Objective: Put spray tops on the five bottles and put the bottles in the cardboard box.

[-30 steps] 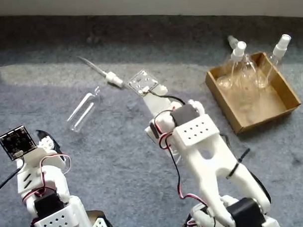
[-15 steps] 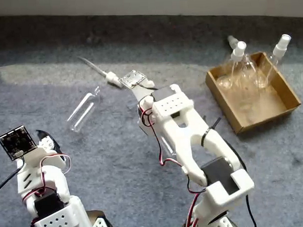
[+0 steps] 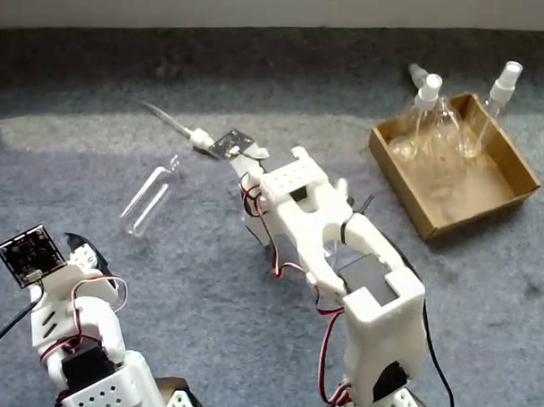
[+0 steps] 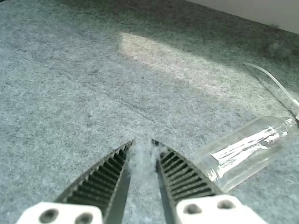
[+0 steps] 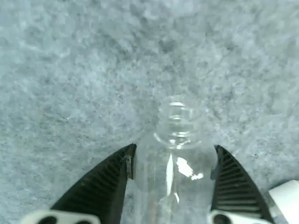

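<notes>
1. My right gripper (image 5: 174, 148) has a clear bottle (image 5: 174, 163) between its fingers, one black pad on each side. It is not a hold yet, as the fingers have not closed on the bottle.
2. That bottle's neck is open, with no top on it, and it points away from my wrist over the grey carpet (image 5: 70, 56).
3. A spray top (image 3: 201, 139) with a thin tube lies on the carpet just beside my right wrist, out in the middle of the table.
4. My left gripper (image 4: 142, 142) sits low over the carpet on the near left. Its fingers are parted by a narrow gap, with nothing between them.
5. A lying bottle (image 3: 151, 200), also uncapped, rests on its side between my left gripper and the spray top. Its neck is turned toward the top.
6. The cardboard box (image 3: 398, 188) stands well apart on the right. Capped bottles (image 3: 443, 117) stand in its far end, and three white tops rise above the rim.
</notes>
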